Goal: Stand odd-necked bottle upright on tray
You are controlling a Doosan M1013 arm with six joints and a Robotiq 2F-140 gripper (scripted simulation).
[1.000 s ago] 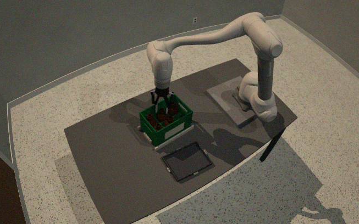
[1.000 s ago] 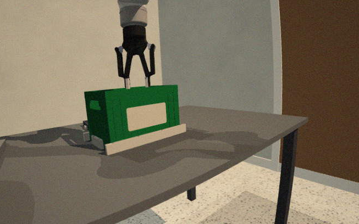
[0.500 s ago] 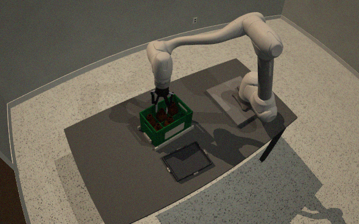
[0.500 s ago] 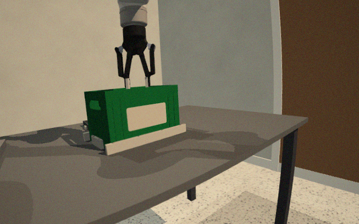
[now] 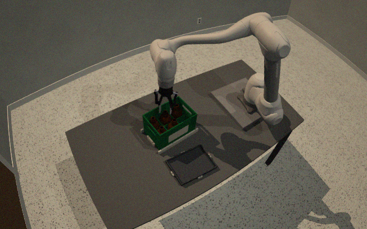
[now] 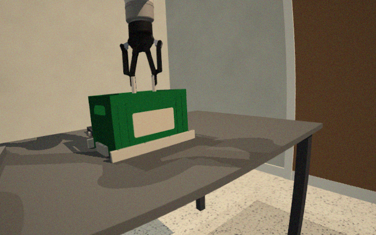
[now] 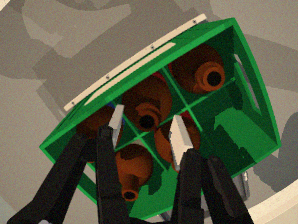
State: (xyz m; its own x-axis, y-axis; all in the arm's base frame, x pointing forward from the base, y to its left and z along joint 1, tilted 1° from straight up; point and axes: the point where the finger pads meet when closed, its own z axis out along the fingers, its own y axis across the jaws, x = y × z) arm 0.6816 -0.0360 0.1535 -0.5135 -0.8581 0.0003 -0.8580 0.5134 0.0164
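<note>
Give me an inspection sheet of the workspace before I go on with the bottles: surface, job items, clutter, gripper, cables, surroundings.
Surface: grey table, crossed by shadows.
Crate: on the table, pale rails along its base.
Bottles: five, brown, all in the crate; odd neck cannot be told.
Tray: beside the crate, no bottle on it.
Clutter: nothing seen.
Gripper: over the crate, fingers part open, holding nothing.
Cables: nothing seen.
Surroundings: speckled floor, plain walls, a wall outlet; no people in view.
</note>
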